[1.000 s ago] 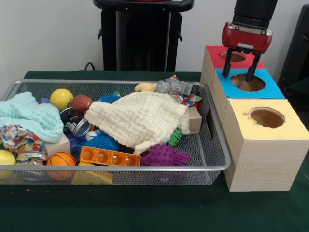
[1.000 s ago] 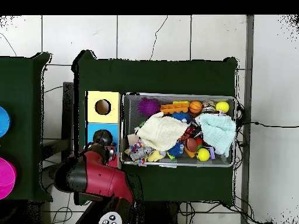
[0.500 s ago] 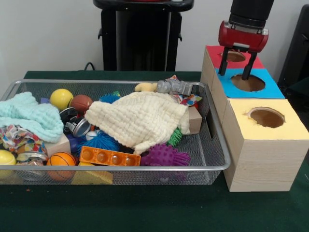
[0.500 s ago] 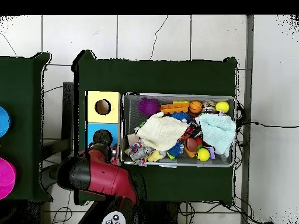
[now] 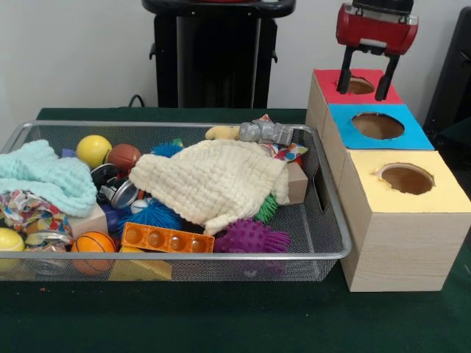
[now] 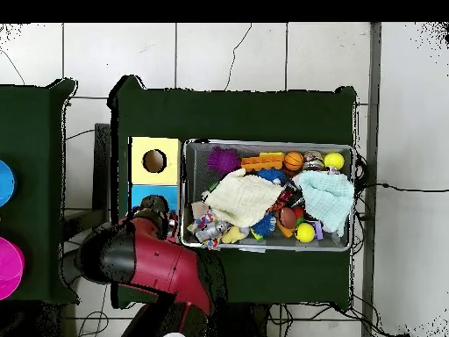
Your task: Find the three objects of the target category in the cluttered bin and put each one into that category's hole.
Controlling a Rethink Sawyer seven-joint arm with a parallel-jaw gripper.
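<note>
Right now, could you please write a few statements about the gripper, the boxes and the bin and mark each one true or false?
1. The gripper hangs above the red-topped box with its jaws open and nothing between them. True.
2. The hole in the red top is plugged by a ball. False: it shows open, with nothing in it.
3. A cream knitted cloth lies over the middle of the bin. True.
4. The yellow-topped box stands farthest from the front camera. False: it is the nearest; the red-topped one is farthest.
5. The orange toy brick lies on the table outside the bin. False: it lies inside, near the front rim.
</note>
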